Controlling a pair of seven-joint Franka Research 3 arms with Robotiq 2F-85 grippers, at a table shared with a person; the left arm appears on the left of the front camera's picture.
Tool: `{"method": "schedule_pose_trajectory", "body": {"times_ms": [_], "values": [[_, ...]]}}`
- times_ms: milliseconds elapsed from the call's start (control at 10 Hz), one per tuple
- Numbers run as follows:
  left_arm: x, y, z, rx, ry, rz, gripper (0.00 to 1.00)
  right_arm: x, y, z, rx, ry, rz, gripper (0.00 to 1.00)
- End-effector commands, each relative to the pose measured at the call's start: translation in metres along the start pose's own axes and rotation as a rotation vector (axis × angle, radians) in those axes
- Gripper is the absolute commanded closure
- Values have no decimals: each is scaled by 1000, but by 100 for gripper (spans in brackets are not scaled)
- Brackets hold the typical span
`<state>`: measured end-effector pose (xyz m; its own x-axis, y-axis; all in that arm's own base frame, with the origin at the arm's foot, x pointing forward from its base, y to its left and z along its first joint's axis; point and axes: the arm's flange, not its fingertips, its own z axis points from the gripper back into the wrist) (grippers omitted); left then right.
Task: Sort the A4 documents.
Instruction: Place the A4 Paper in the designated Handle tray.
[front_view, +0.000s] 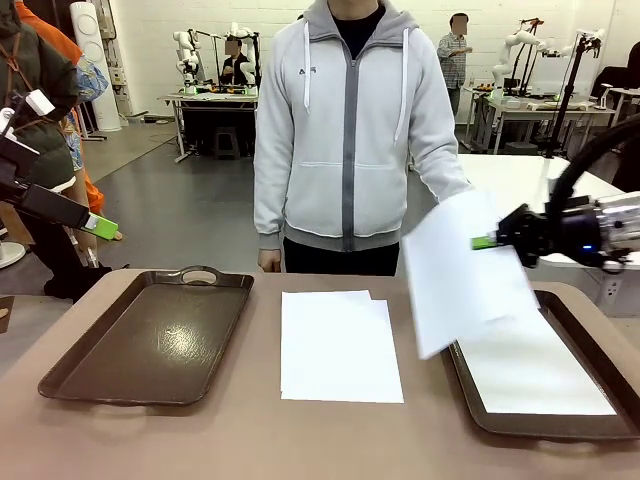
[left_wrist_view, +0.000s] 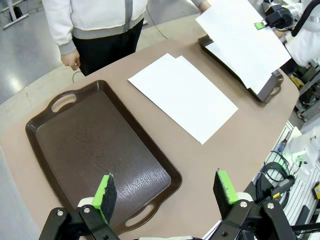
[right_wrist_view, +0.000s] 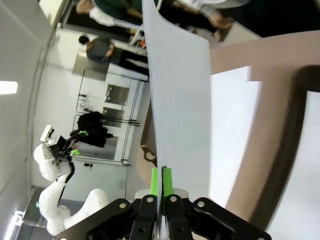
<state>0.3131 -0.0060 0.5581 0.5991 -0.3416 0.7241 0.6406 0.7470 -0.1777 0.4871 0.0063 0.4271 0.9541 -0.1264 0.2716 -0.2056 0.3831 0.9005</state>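
Left end effector (left_wrist_view: 166, 191) hangs wide, holding nothing, above a dark brown handled plastic tray (front_view: 145, 340) on the brown table (front_view: 250, 430). Mid-table lie two overlapped white A4 paper sheets (front_view: 340, 345), likely unsorted. At right, a second dark brown tray (front_view: 560, 428) has white stacked sheets (front_view: 540, 375) inside. Right end effector (front_view: 490, 241) is pinched on a single white sheet (front_view: 465, 270) by its edge, tilted above that tray, probably to drop it in. Behind stands a person in a pale grey zip hoodie (front_view: 345, 130), hand hidden behind the sheet.
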Motion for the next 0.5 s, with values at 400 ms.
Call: {"method": "schedule_pose_trajectory", "body": {"times_ms": [400], "values": [[0,1,0,-12,-5,-5,0,31,-28,45,13,216,-298,99]]}}
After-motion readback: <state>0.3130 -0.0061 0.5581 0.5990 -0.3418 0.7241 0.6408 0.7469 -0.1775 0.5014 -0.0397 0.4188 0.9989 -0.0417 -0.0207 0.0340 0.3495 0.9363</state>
